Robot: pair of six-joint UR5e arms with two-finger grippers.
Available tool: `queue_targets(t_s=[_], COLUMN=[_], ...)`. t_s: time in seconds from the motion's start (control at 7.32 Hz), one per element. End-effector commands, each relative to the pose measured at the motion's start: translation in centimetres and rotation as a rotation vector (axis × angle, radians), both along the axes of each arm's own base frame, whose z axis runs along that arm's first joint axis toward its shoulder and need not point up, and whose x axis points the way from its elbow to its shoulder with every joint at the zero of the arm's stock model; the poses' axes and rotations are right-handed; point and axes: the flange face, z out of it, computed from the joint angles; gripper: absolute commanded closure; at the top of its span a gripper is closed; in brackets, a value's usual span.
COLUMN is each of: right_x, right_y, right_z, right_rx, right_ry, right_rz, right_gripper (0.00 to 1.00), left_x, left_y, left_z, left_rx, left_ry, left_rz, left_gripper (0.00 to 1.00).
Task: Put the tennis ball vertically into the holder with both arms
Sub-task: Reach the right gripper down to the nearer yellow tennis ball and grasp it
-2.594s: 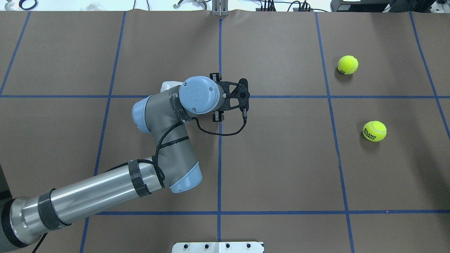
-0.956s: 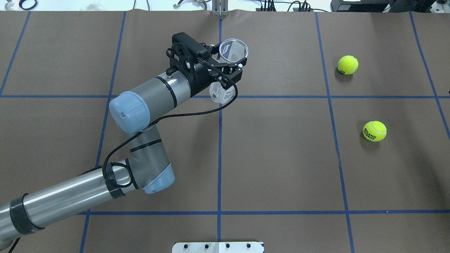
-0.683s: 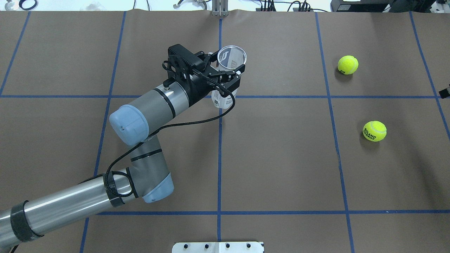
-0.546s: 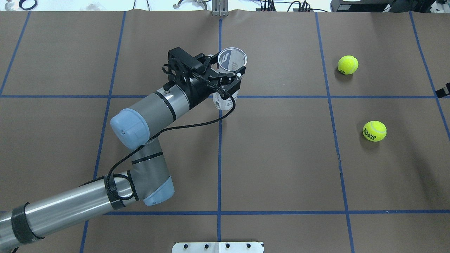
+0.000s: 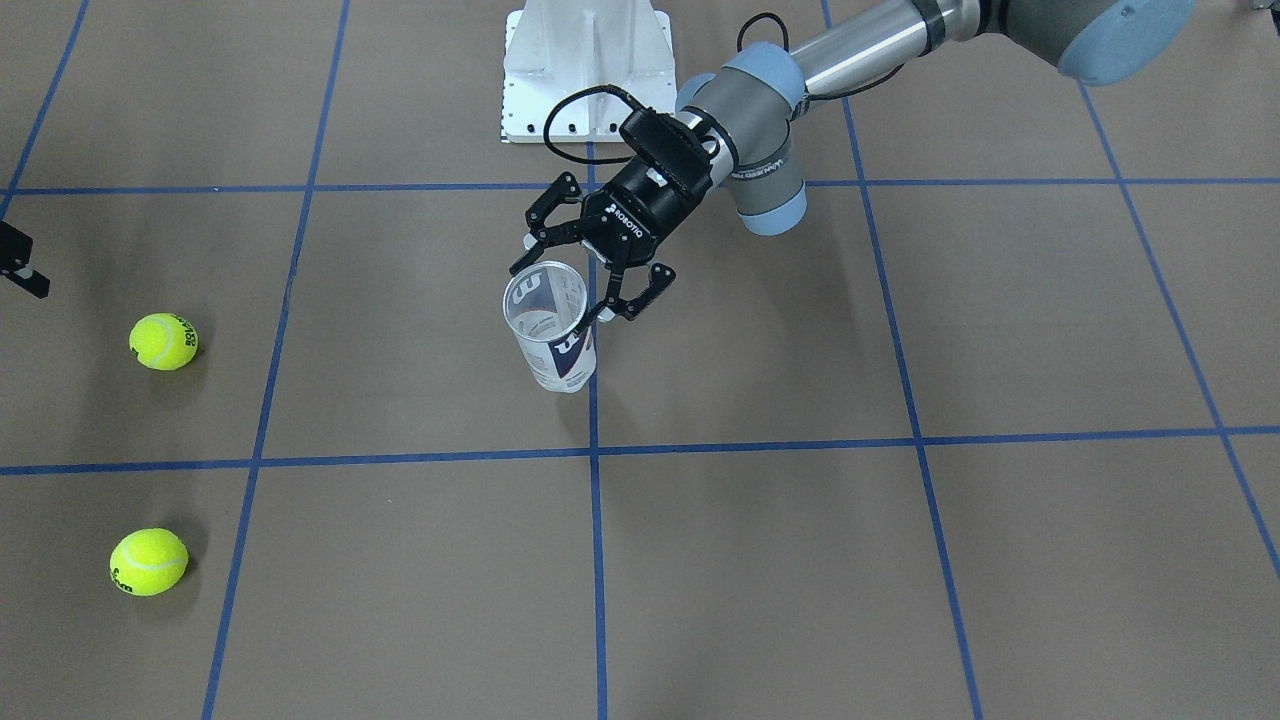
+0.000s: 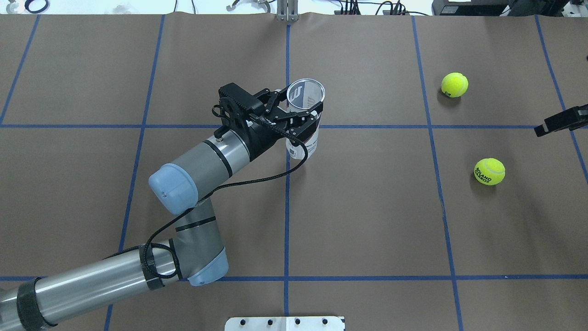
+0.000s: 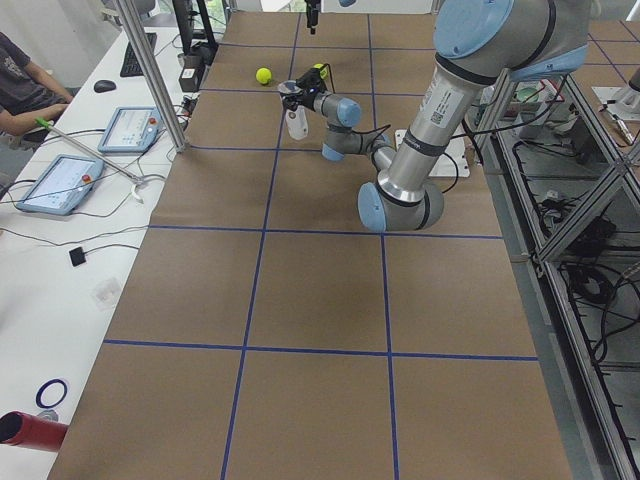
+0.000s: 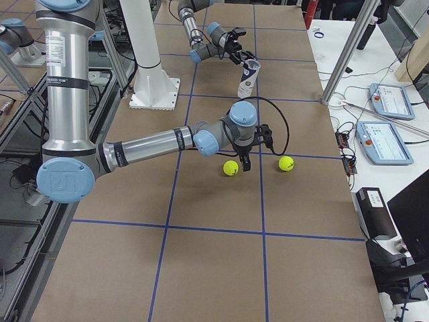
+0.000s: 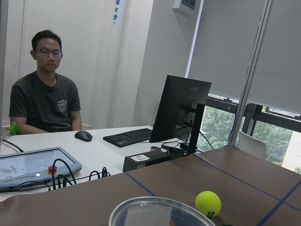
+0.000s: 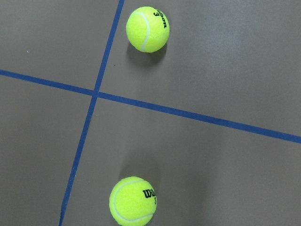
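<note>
Left gripper: its two fingers are pressed against opposite sides of the can, just under the rim, and the can is gripped between them.
Can: it is held upright with the open mouth up, near the middle of the table and just beside a blue tape line; nothing is seen inside it (whether the base rests on the table cannot be told).
Left arm: it is stretched forward from the robot's left, with the wrist laid nearly level behind the can.
Far ball: it is found on the table on the robot's right, well apart from the can.
Near ball: it is found closer to the robot than the far ball, with black lettering turned up.
Right gripper: it is pointed down above the table, between the two balls; its fingers are wide apart.
Right arm: it is reached out low over the table from the robot's right.
Person: seated at a white desk beyond the table's edge, with a keyboard and a dark monitor nearby.
</note>
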Motion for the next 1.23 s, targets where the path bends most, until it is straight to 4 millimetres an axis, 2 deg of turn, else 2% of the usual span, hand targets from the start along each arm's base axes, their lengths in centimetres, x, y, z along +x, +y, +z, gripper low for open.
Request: queue_targets(t_s=[0.0,0.27,0.68,0.82,0.96,1.09], right_x=[-6.2,-10.2,-12.8,-13.3,-14.5,-15.3], right_y=[1.2,2.5,3.0,3.2,2.8,2.4], right_z=[0.3,1.6,3.4,3.5,3.0,3.6], right_rx=[-0.047,-0.049,-0.075,-0.064,-0.060,-0.068], right_ry=[0.066,0.132,0.172,0.186,0.187,0.194], right_rz=[-0.011,-0.043,-0.065,-0.066,-0.064,-0.068], right_gripper=[0.00,0.01,0.01,0.01,0.01,0.01], left_x=[-0.1,-0.3,-0.3,-0.2,-0.1,-0.2], left_y=[0.3,0.2,0.2,0.1,0.1,0.0], left_z=[-0.4,-0.7,-0.6,-0.3,-0.1,-0.1], left_rx=[-0.002,-0.001,-0.008,-0.010,-0.011,-0.011], left_ry=[0.020,0.027,0.028,0.022,0.020,0.019], left_rz=[0.007,0.005,-0.007,-0.007,-0.007,-0.009], left_gripper=[0.19,0.17,0.16,0.16,0.16,0.16])
